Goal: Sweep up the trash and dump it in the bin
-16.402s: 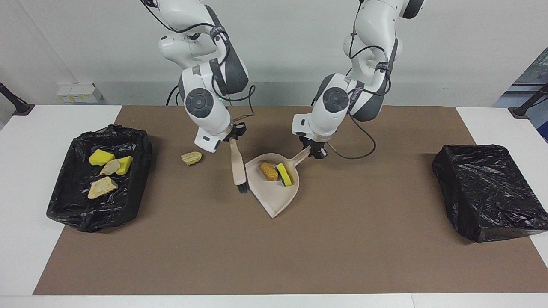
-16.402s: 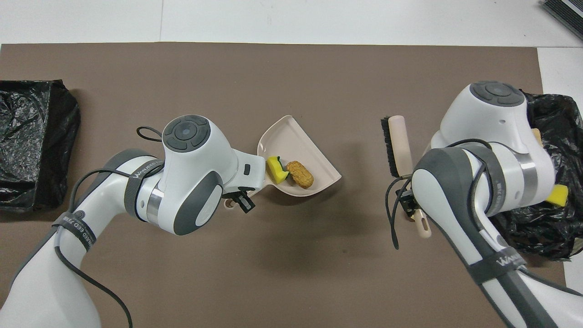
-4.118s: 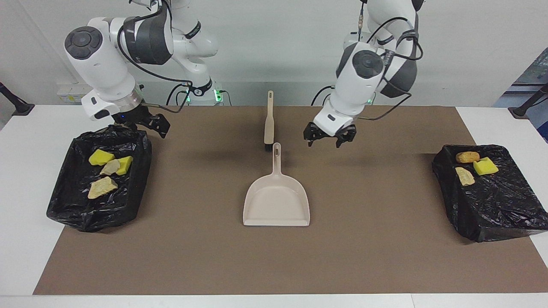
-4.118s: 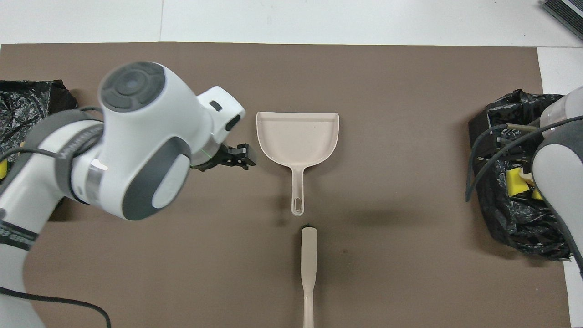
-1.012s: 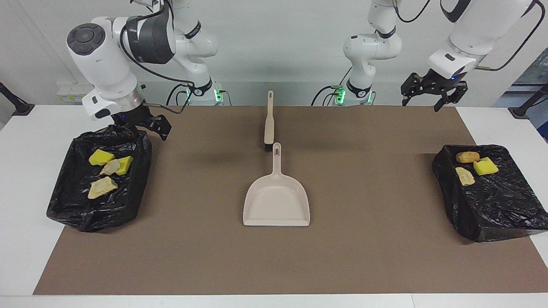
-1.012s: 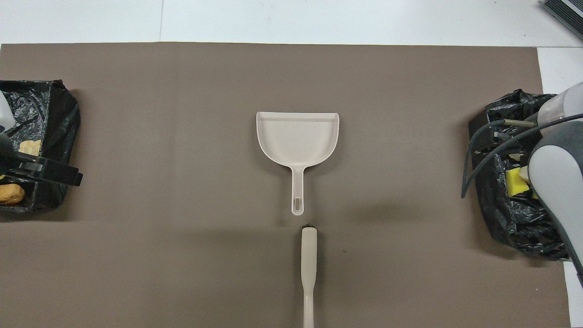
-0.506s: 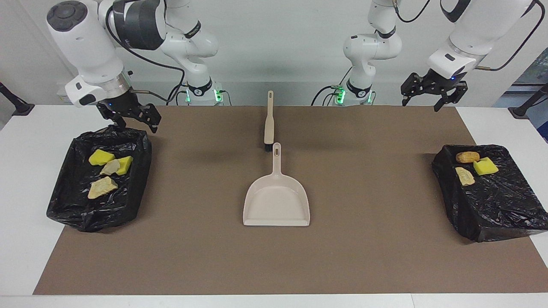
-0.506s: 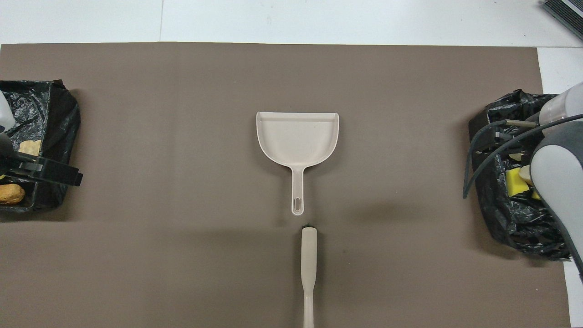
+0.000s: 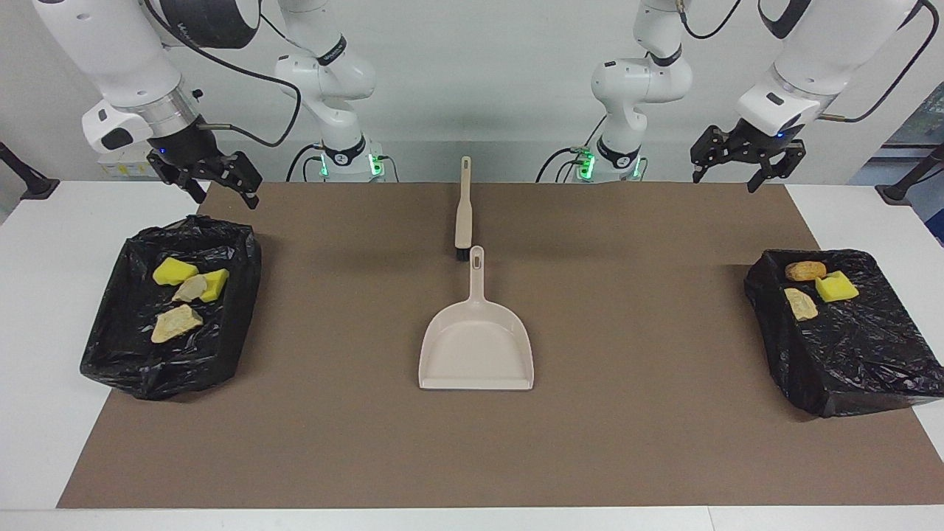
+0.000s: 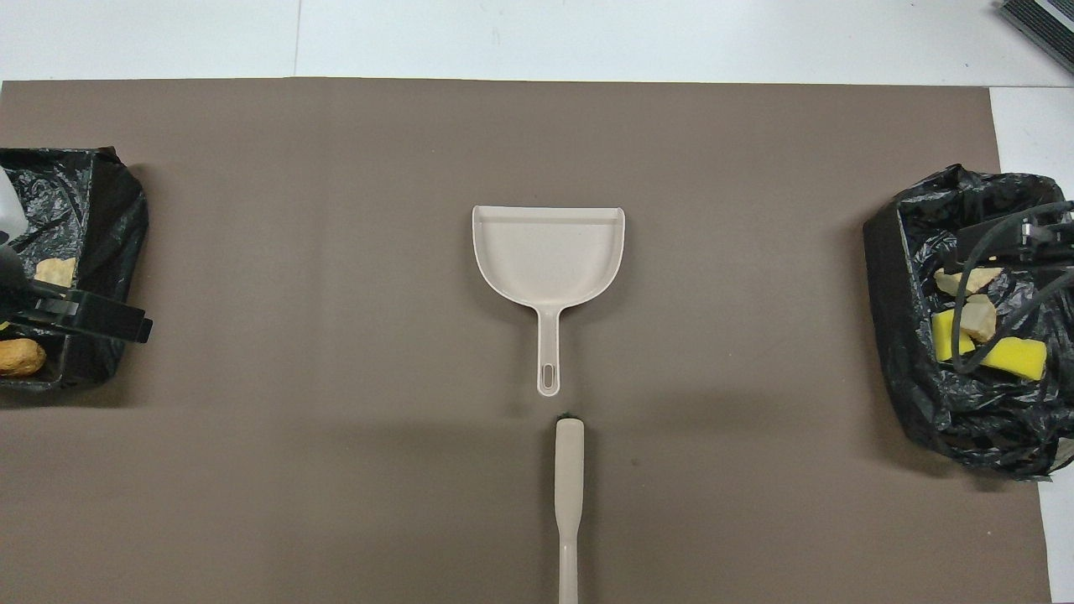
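The trash lies in two black-lined bins. The bin (image 9: 169, 376) at the right arm's end holds two yellow chunks (image 9: 175, 271) and two tan lumps (image 9: 175, 323). The bin (image 9: 870, 383) at the left arm's end holds a yellow chunk (image 9: 835, 286) and two tan-orange lumps (image 9: 805, 271). The beige dustpan (image 9: 476, 354) lies flat mid-mat with nothing in it. Its brush (image 9: 463, 214) lies nearer the robots, in line with the dustpan's handle. My right gripper (image 9: 225, 193) hangs open and holds nothing, above the mat's corner by its bin. My left gripper (image 9: 726, 175) is open, raised over the mat's other corner.
The brown mat (image 9: 634, 442) covers most of the white table (image 9: 44, 457). In the overhead view, the left gripper (image 10: 84, 317) overlaps one bin (image 10: 109, 193), and the right arm's cables cross the other bin (image 10: 898, 277).
My right gripper has risen and moved outward toward its bin. The left arm has risen and moved sideways toward its bin. Dustpan and brush have been set down, and all the trash is now in the bins.
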